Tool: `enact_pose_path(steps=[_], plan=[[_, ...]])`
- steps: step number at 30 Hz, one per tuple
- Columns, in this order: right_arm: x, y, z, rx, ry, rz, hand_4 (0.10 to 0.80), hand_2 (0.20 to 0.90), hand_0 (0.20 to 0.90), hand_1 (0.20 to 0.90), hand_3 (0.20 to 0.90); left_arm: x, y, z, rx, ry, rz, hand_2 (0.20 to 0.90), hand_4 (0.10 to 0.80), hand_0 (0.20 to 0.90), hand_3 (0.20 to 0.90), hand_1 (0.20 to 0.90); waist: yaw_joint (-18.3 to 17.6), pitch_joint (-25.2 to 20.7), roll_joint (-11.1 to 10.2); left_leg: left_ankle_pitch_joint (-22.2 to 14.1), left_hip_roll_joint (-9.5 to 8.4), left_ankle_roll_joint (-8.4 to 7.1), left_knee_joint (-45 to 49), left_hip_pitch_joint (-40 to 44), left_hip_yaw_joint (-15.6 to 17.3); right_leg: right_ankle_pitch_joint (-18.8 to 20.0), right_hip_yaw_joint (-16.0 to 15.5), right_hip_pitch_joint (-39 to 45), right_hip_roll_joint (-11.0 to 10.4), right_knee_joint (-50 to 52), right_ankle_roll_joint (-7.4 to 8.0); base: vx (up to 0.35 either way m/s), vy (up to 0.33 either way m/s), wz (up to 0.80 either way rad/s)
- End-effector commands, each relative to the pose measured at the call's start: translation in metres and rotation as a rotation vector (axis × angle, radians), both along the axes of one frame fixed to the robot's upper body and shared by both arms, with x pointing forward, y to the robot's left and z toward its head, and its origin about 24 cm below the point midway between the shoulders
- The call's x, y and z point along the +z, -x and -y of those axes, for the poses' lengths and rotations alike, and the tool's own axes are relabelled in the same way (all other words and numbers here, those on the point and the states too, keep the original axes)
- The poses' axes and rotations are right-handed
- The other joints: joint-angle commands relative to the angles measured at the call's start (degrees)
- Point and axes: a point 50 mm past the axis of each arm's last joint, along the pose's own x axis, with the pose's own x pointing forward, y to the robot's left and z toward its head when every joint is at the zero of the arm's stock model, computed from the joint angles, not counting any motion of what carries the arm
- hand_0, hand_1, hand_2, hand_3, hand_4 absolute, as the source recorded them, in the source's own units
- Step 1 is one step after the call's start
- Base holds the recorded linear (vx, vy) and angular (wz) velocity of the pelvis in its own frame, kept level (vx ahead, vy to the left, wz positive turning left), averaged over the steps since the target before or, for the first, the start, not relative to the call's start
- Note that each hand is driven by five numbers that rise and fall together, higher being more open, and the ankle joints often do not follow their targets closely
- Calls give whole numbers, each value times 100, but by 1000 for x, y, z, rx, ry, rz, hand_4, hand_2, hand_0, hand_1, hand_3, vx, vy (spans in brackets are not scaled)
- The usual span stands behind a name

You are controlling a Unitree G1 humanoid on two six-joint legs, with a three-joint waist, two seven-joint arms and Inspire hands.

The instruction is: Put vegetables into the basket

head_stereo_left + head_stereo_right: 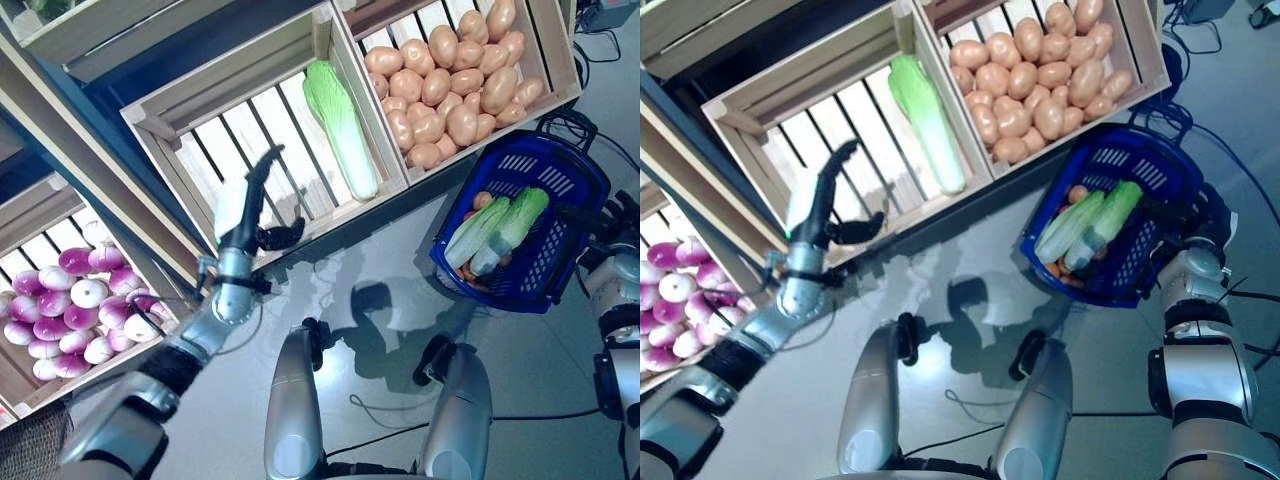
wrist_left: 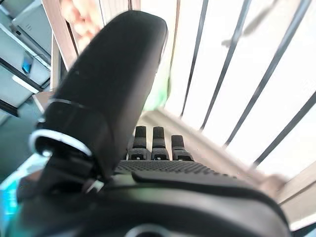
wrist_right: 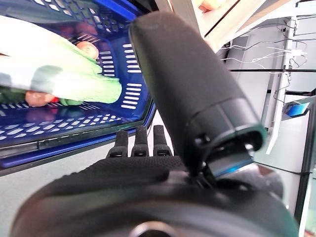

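Leftmost, you see a slatted wooden crate [image 1: 20,370] of round purple-and-white turnips [image 1: 70,310], smooth-skinned; its near and left parts are cut off by the frame edge. Next, the left hand [image 1: 243,215] is raised over the front rail of the middle crate [image 1: 175,150], fingers straight and spread, thumb out to the side, holding nothing; in its own wrist view the thumb fills most of the frame and only the finger bases show. That middle crate is of pale wood with white slats and dark gaps, and against its right wall lies one long napa cabbage [image 1: 342,125], white-ribbed with crinkled green leaf. To the right, a third crate [image 1: 555,55] holds a heap of smooth tan potatoes [image 1: 450,75]; its far corner is cut off. Below it, over the grey floor, you find the blue plastic basket [image 1: 555,175] with perforated walls, holding two more napa cabbages [image 1: 497,232] laid side by side over several small orange-brown vegetables, mostly hidden beneath them. At the far right, the right hand [image 1: 1212,215] sits at the basket's rim; it is holding nothing, as its own wrist view shows, but you cannot tell just how its fingers lie. No print or label is legible anywhere.
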Motion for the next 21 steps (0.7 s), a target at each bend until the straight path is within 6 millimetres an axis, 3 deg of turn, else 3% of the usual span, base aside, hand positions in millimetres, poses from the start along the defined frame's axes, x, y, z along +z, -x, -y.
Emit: enact_pose_path(steps=[1, 6, 11, 15, 21], plan=[[40, 2, 15, 6, 67, 138, 800, 900, 900, 900, 900, 63, -8, -30, 146, -166, 227, 900, 800, 900, 900, 900, -149, -532, -81, -456, 308, -296, -379, 551, 141, -125, 317, 350, -107, -31, 173, 47, 74, -10], [45, -8, 2, 118, 110, 126, 800, 900, 900, 900, 900, 92, -13, -52, 302, -598, 326, 900, 800, 900, 900, 900, -297, -584, -95, -477, 410, -349, -356, 558, 213, -121, 427, 295, -109, -39, 214, 35, 81, -13], [40, -12, -5, 186, 106, 99, 800, 900, 900, 900, 900, 97, -22, -68, 369, -906, 243, 900, 800, 900, 900, 900, -483, -589, -86, -515, 475, -398, -297, 470, 270, -80, 582, 143, -129, -32, 293, 0, 93, -16], [43, -17, -9, 222, 104, 87, 800, 900, 900, 900, 900, 97, -33, -64, 369, -1034, 135, 900, 800, 900, 900, 900, -610, -544, -43, -534, 466, -441, -278, 385, 277, -36, 721, 30, -118, -78, 362, -10, 118, -13], [52, -27, -23, 294, 108, 138, 800, 900, 900, 900, 900, 100, -41, -57, 370, -1039, 76, 900, 800, 900, 900, 900, -738, -439, -24, -595, 458, -475, -150, 229, 301, -15, 868, -135, -77, -65, 424, -33, 88, -14]])
